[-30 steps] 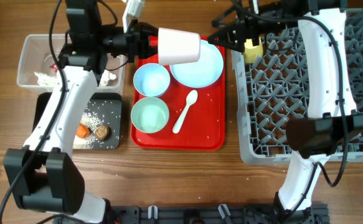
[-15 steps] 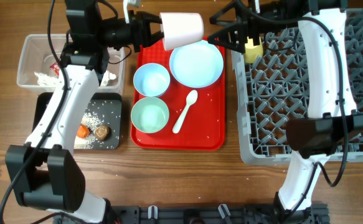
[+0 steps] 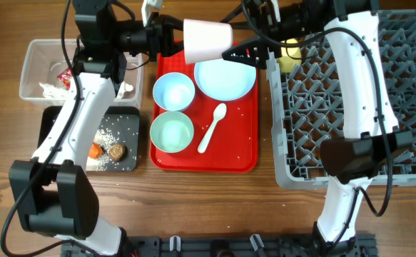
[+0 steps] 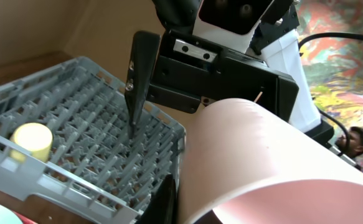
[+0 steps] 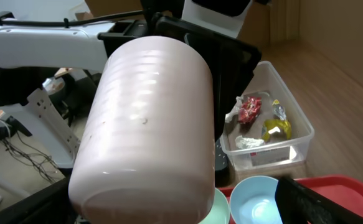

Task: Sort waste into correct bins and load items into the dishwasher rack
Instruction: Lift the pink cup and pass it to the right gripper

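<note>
Overhead, a wooden desk (image 3: 215, 193) carries everything. On the right stands the grey dishwasher rack (image 3: 357, 107), a large crate with a grid of upright pegs. A yellow cup (image 3: 287, 64) sits among the pegs at its far left corner.

Just left of the rack lies a flat red tray (image 3: 236, 153). At the far left sits a clear tub (image 3: 33, 61), and a shallower black tray (image 3: 51, 121) lies just in front of it.

On the red tray, a light blue plate (image 3: 225, 78) fills the far right corner. A light blue bowl (image 3: 173, 91) sits beside the plate, a mint bowl (image 3: 172, 133) sits in front of that bowl, and a white spoon (image 3: 212, 127) lies to the right of the mint bowl.

A pink cup (image 3: 208, 41) hangs on its side in the air above the tray's far edge. The left pincer (image 3: 179, 39) is clamped on its left end. The right pincer (image 3: 230, 36) faces it from the right, jaws spread wide to either side of the cup's other end. Whether they touch the cup cannot be told.

The tub holds a crumpled white tissue (image 3: 51, 89), a red wrapper (image 5: 249, 107) and a silver-yellow wrapper (image 5: 274, 124). The black tray holds an orange carrot (image 3: 94, 150) beside a small brown lump (image 3: 117, 150), with loose white rice (image 3: 111, 132) scattered around them.
</note>
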Controlling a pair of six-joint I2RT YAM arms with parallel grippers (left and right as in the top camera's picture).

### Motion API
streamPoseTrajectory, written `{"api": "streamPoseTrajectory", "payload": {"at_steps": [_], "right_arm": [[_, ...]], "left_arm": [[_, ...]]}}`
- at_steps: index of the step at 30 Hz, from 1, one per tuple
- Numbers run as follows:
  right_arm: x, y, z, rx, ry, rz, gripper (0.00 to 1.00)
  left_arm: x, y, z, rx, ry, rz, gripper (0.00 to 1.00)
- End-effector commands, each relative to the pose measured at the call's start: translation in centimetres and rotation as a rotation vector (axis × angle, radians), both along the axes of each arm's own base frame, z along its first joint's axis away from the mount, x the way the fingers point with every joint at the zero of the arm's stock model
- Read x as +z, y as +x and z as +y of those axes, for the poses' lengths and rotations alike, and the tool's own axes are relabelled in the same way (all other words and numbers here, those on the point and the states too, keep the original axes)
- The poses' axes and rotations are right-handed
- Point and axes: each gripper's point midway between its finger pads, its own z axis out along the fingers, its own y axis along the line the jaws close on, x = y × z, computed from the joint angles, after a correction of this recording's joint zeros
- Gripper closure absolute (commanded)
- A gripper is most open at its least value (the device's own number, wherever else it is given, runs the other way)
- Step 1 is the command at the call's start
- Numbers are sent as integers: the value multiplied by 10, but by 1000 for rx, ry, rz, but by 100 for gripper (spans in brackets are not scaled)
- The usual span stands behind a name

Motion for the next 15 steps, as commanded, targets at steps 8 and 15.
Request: {"api": "streamPoseTrajectory", "payload": {"at_steps": [8,15], "right_arm": [[15,-5,4,42,100,-9,5],[15,-13,19,83,99,-34,9]], "left_arm": [[0,-6,0,-47,0,27,96],[0,-5,0,-43,0,22,96]]}}
